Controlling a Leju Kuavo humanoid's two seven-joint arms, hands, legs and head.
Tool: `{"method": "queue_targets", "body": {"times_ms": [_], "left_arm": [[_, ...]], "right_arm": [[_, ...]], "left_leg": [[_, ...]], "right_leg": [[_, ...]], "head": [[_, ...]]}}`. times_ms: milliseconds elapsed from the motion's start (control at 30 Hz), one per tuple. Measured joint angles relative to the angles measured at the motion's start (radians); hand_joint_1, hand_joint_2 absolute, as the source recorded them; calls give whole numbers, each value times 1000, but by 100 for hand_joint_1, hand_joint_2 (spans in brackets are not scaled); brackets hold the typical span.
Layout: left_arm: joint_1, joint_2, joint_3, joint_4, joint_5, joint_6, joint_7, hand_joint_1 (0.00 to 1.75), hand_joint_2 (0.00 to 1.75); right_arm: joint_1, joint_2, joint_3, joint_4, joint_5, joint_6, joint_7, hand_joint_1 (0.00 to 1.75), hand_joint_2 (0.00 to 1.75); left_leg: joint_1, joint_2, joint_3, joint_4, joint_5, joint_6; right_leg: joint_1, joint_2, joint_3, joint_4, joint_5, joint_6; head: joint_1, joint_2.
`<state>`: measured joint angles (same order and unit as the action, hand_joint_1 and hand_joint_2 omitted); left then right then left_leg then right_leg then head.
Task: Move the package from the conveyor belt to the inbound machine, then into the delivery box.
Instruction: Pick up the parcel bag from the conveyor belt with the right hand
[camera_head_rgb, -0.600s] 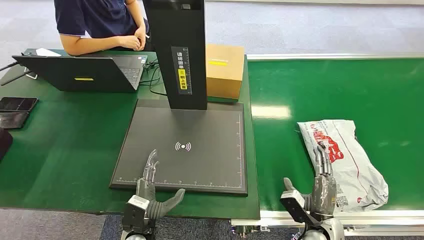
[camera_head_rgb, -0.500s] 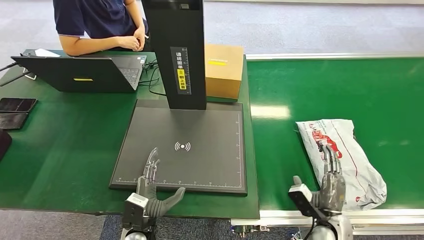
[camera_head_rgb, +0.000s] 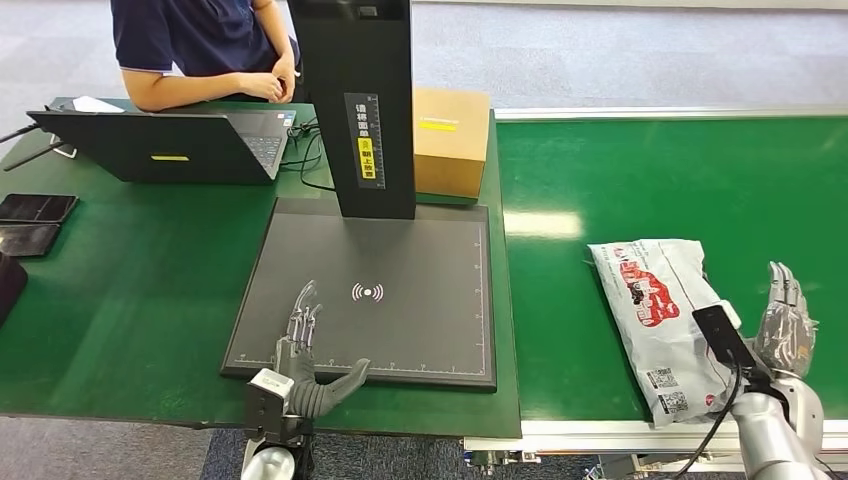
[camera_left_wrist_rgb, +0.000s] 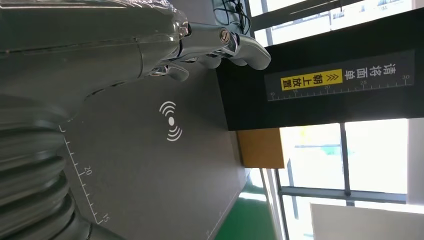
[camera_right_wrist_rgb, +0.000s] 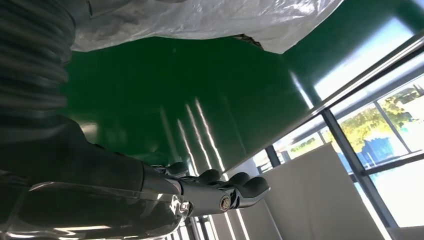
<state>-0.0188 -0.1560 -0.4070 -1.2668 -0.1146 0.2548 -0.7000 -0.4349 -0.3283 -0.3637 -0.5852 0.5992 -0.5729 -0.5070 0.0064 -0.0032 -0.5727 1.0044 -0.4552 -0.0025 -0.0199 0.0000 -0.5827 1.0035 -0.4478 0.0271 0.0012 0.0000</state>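
The green conveyor belt (camera_head_rgb: 650, 180) runs along the right of the green desk (camera_head_rgb: 130, 290), where the black inbound machine (camera_head_rgb: 370, 290) stands with its flat scanning plate and upright column, a brown cardboard box (camera_head_rgb: 450, 140) just behind it and an open laptop (camera_head_rgb: 160, 145) in front of a seated person (camera_head_rgb: 200, 50). The white plastic package (camera_head_rgb: 660, 320) lies flat on the belt near its front edge. The right hand (camera_head_rgb: 785, 325) hovers just beside the package's right side with fingers spread and holding nothing, while the left hand (camera_head_rgb: 300, 365) rests open, fingers apart, at the plate's front edge.
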Motion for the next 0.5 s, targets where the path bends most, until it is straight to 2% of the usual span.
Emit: {"method": "queue_targets", "body": {"times_ms": [233,333,500], "left_arm": [[-4,-1,0,3,7,0,0,0,175],[-6,-2,0,5,7,-3,0,0,175],[-12,-4,0,6,-1,-8,0,0,175]], "right_arm": [[-68,-39,9,120,79,37,125,0,175],[-82,-39,28,160,109,104,168,0,175],[-70,-19,55,201,120,270,199,0,175]], "left_leg": [[0,0,0,0,0,0],[0,0,0,0,0,0],[0,-1,0,0,0,0]], "right_leg": [[0,0,0,0,0,0],[0,0,0,0,0,0],[0,0,0,0,0,0]], "head": [[0,0],[0,0],[0,0]]}}
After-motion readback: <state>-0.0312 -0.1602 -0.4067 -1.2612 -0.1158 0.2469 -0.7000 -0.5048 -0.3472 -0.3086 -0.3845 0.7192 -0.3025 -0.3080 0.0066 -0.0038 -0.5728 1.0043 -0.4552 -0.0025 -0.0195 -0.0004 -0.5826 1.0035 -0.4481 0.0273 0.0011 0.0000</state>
